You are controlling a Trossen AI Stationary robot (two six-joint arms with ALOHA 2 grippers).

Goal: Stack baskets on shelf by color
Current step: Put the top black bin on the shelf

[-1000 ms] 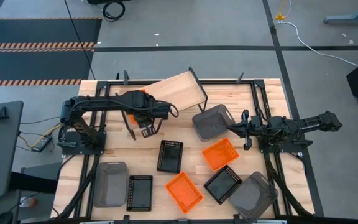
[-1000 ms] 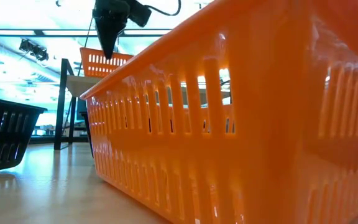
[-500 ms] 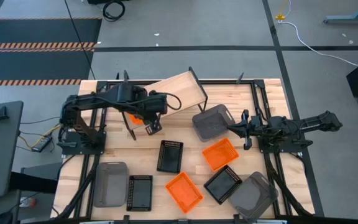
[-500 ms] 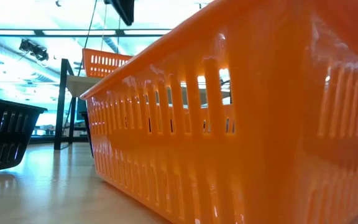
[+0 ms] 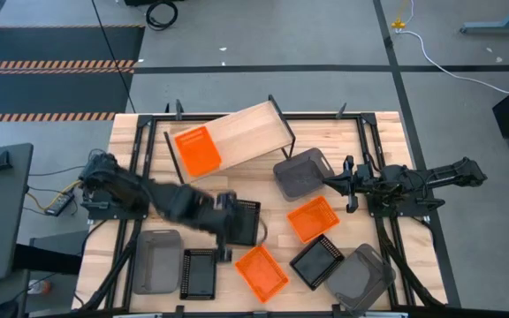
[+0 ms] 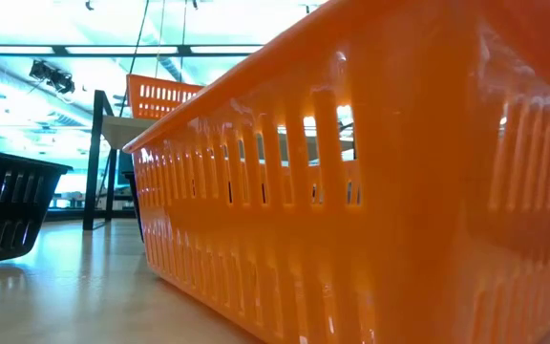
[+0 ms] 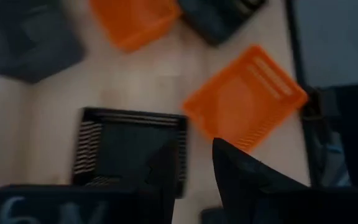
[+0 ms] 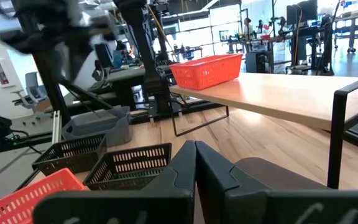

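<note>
Hovering over a black basket [image 5: 242, 221], the left gripper [image 5: 225, 231] (fingers parted, empty).

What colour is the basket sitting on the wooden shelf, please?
Bright orange plastic basket, clearest in the high view.

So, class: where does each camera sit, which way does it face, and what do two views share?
High: overhead, facing straight down at the table; both arms show.
Low: tabletop height, facing level; a near orange basket fills it; no arm.
Left wrist: facing down at a black basket; own fingers show.
Right wrist: facing level toward the shelf; own shut hand shows.
Shared: high and right wrist both show the shelf's orange basket.
</note>
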